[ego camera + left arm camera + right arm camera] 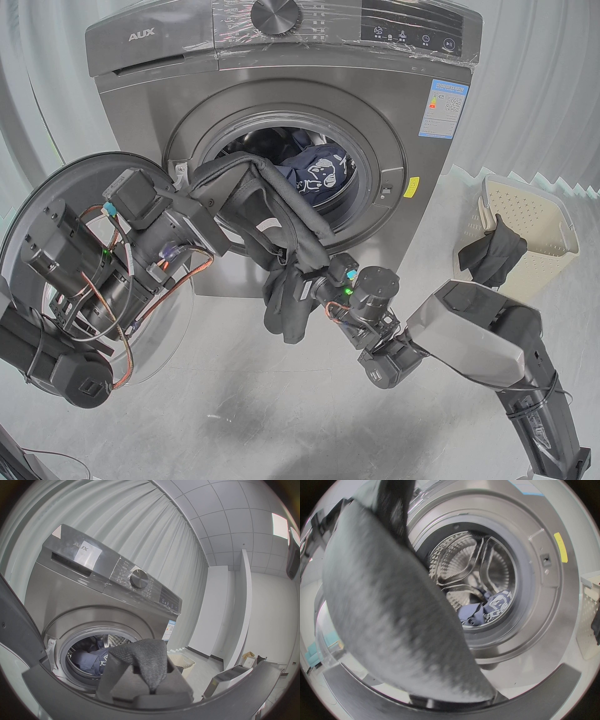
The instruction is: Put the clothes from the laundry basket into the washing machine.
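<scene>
Washing machine (281, 81), a grey front-loader, is standing with its round door (69, 181) hanging wide open on its left side. Off the washing machine's right front corner, a beige perforated laundry basket (531, 212) is sitting on the floor. A dark grey garment (281, 206) is stretching across the front of the washing machine's drum opening, outside it, with its bunched end dangling below the opening's lower rim. The left gripper (150, 683) is pinching this garment's upper end by the opening's left edge. The right gripper (312, 272) is pinching the cloth just below the opening. A navy printed garment (319, 172) is lying inside the washing machine's drum. A black garment (494, 253) is hanging over the basket rim nearest the washing machine.
</scene>
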{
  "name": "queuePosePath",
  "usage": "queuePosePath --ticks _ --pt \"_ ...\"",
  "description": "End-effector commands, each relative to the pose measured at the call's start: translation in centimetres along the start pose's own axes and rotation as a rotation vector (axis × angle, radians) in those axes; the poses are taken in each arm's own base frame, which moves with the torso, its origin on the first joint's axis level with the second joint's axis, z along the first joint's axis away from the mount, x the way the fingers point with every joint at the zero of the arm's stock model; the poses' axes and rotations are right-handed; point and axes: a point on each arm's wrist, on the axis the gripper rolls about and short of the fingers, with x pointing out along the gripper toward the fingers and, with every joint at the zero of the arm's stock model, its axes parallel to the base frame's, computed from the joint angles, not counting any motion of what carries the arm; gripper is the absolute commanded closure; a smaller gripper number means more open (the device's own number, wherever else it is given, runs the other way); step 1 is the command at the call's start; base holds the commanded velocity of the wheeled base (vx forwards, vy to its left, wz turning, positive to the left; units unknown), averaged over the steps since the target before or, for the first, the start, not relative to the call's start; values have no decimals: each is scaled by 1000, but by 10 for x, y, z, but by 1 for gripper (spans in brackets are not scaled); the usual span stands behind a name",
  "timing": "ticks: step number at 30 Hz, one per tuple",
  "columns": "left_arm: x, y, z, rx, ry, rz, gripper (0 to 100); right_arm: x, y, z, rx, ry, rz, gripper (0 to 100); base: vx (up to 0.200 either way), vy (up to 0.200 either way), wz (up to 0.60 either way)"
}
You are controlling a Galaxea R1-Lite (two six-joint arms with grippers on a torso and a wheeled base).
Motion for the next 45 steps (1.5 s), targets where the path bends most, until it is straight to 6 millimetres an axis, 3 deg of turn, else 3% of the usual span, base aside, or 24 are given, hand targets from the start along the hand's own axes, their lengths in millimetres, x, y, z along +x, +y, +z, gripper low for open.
queuePosePath --ticks 1,4,12,16,22,26,27,37,42,45 --pt "0 14 -12 9 37 40 100 3 -9 39 8 -69 -33 100 0 0 0" --pt "-3 27 -29 13 96 80 100 -5 -15 64 16 -83 -50 100 0 0 0" --pt "-14 45 -72 10 244 138 100 -24 -5 102 27 -94 -34 100 0 0 0" --pt "-19 45 -86 14 296 141 100 -30 5 113 36 -101 -12 100 0 0 0" --pt "-25 48 -112 25 381 146 100 -39 26 113 53 -83 35 100 0 0 0" --pt "-26 51 -118 28 398 150 100 -40 33 114 59 -82 49 100 0 0 0" --pt "-26 51 -118 26 400 151 0 -40 33 114 59 -82 49 100 0 0 0" --pt "-43 47 -132 17 495 107 0 -30 -1 119 38 -114 -24 100 0 0 0" --pt "-63 41 -143 33 593 31 0 -29 5 121 42 -124 -10 100 0 0 0" --pt "-65 38 -146 50 611 2 0 -31 22 119 54 -115 27 100 0 0 0"
